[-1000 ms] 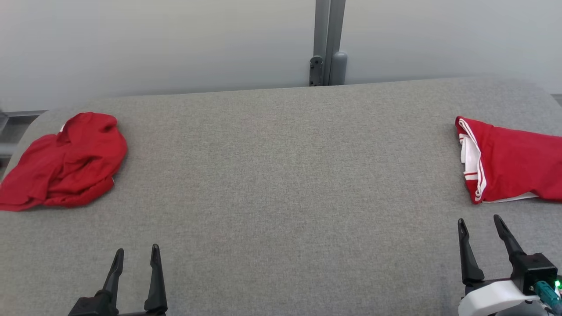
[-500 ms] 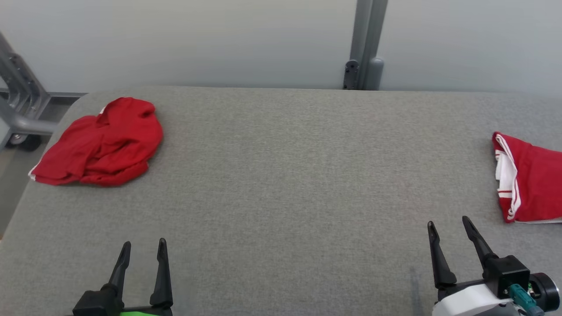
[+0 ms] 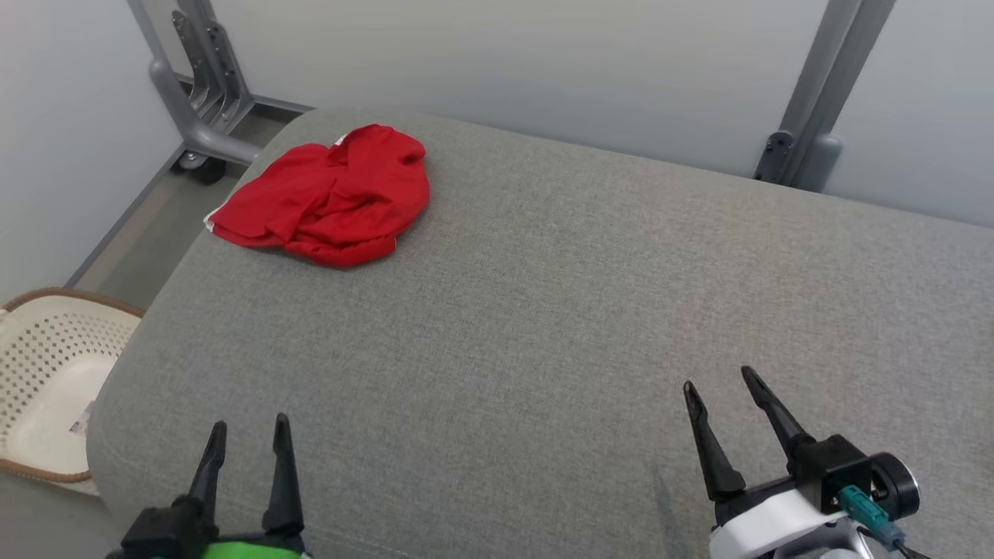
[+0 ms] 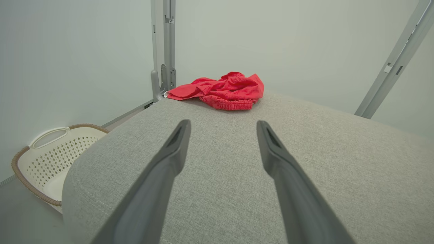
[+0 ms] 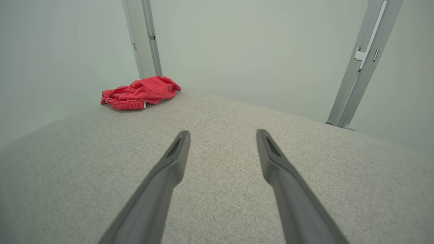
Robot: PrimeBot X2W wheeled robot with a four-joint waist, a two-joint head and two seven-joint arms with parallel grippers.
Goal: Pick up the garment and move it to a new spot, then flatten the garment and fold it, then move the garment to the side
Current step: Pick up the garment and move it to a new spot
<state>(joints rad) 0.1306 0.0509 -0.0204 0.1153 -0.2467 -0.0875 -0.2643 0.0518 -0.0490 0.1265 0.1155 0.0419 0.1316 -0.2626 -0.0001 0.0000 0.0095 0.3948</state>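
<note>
Garment (image 3: 326, 198) lies bunched at a corner of the tabletop (image 3: 543, 310); your left fingers (image 3: 283, 481) and right fingers (image 3: 705, 442), spread and empty, could drag it off.

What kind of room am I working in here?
Probably a lab-style garment-folding station: a grey fabric-covered table, pale wall panels on grey metal posts, a perforated white plastic basket on the floor.

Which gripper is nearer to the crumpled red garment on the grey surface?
Left. The left gripper is nearly in line with the red garment; the right gripper is far off to its right.
</note>
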